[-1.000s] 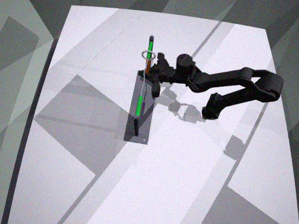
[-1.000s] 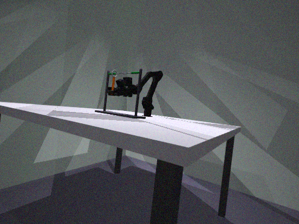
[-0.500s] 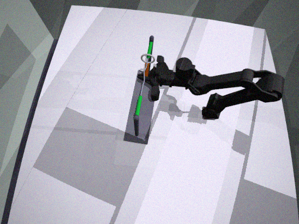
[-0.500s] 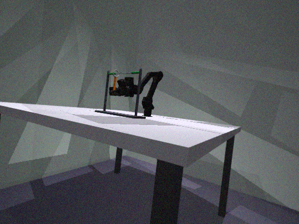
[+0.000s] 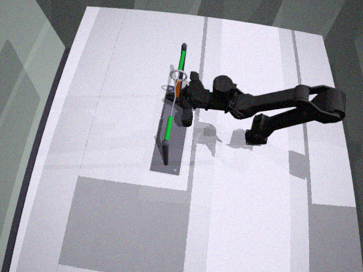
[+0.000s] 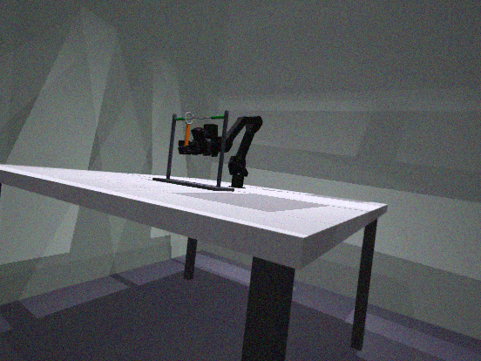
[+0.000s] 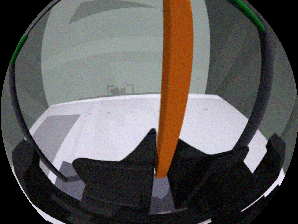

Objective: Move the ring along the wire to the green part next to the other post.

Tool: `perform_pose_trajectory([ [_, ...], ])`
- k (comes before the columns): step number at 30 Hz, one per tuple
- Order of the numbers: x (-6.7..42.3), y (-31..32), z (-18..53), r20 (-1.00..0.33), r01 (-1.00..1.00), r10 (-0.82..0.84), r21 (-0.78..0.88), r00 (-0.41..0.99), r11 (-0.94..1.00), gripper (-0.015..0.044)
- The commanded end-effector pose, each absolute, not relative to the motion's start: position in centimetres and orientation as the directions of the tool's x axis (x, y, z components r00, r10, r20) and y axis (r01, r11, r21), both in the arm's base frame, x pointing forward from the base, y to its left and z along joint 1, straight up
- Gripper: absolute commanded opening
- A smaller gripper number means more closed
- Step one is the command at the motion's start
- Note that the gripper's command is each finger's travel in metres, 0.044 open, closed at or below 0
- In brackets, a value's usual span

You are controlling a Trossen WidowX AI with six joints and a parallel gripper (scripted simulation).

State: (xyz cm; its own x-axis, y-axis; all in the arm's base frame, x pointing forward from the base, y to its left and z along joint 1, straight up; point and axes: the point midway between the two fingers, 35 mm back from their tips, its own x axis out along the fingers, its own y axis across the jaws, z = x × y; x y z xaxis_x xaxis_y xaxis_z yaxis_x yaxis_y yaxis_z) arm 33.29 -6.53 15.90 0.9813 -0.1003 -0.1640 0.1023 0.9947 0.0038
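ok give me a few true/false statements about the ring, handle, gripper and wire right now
1. The gripper is shut on the orange handle. True.
2. The ring lies on the table. False: it is up at the wire, between the posts.
3. The ring is near the end of the far green part, in the top view. True.
4. The near green part has the ring around it. False: the ring is well away from it, toward the other post.
5. The handle hangs down from the ring in the exterior view. True.
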Motion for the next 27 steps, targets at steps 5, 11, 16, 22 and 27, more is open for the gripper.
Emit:
perform_pose_trajectory([
  [5,33.3,-5.6,15.9,-0.165,0.123,-0.118,0.025,0.979,0.992,-0.0150],
  [11,33.4,-4.7,15.9,-0.166,0.147,-0.138,0.048,0.976,0.988,-0.0150],
  [16,33.5,-4.0,15.9,-0.167,0.168,-0.155,0.067,0.974,0.984,-0.0150],
  [22,33.7,-3.2,16.0,-0.169,0.182,-0.167,0.078,0.971,0.980,-0.0150],
  [27,33.8,-2.9,16.1,-0.169,0.177,-0.164,0.069,0.972,0.982,-0.0150],
])
